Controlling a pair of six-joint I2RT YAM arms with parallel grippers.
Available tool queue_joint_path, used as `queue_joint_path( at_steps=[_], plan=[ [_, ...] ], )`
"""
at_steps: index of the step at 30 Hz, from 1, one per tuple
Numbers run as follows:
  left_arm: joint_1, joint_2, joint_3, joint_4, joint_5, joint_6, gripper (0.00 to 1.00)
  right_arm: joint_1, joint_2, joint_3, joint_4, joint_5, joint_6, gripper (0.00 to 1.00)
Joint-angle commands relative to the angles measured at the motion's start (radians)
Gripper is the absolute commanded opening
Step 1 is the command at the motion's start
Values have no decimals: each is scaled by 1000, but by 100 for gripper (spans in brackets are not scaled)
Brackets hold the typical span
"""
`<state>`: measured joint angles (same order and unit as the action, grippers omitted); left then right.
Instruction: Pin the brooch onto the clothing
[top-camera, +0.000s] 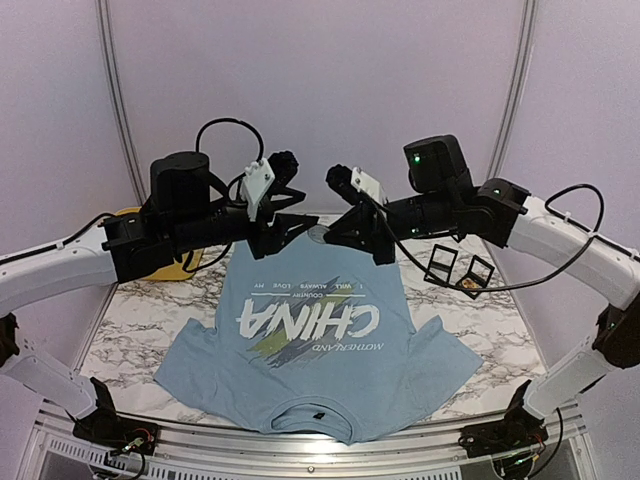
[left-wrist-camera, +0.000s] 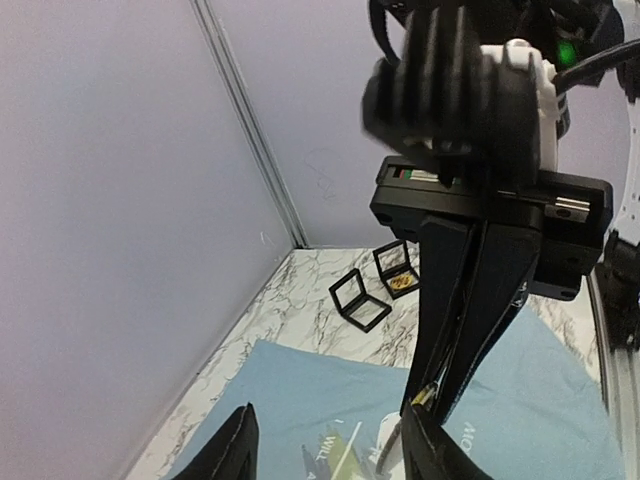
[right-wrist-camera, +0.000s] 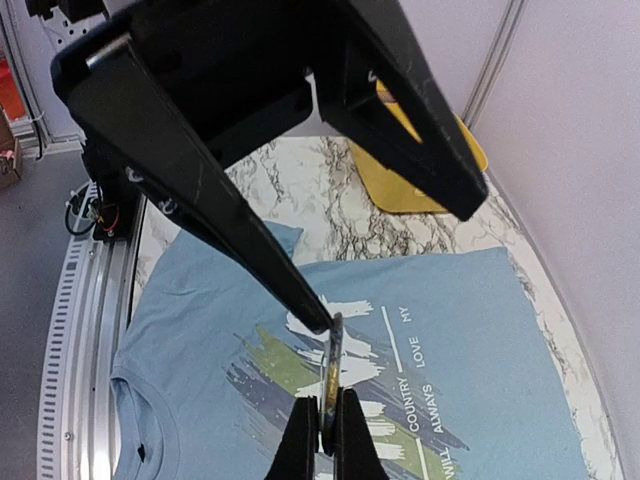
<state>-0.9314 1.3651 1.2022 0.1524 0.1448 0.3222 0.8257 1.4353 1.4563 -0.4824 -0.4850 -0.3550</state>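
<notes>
The clothing is a light blue T-shirt with white "CHINA" lettering, spread flat on the marble table, collar toward the arms. Both grippers meet in the air above its far hem. My right gripper is shut on the brooch, a thin gold-toned disc seen edge-on and standing upright. My left gripper is open, its fingers on either side of the brooch; one fingertip touches the brooch's upper edge. In the left wrist view a gold sliver of the brooch shows between the right gripper's shut fingers.
Two small black display boxes stand open on the marble at the far right, one with something gold inside. A yellow object lies at the far left behind the left arm. Grey walls enclose the table.
</notes>
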Motion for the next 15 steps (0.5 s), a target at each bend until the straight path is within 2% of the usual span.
queue_joint_path(
  at_steps=[1,4,6,8,10,15],
  plan=[
    [-18,18,36,-180,-33,171,46,21,25,60,-160,54,-109,0],
    [-20,16,35,-173,12,179,30,27,19,59,-138,34,-108,0],
    [-27,32,47,-173,-27,171,22,28,15,59,-125,25,-102,0],
    [-29,42,52,-175,-23,163,21,28,11,59,-113,23,-101,0],
    [-29,36,47,-172,23,160,25,28,6,55,-104,20,-100,0],
    [-29,16,31,-168,113,165,28,29,5,63,-112,13,-102,0]
  ],
)
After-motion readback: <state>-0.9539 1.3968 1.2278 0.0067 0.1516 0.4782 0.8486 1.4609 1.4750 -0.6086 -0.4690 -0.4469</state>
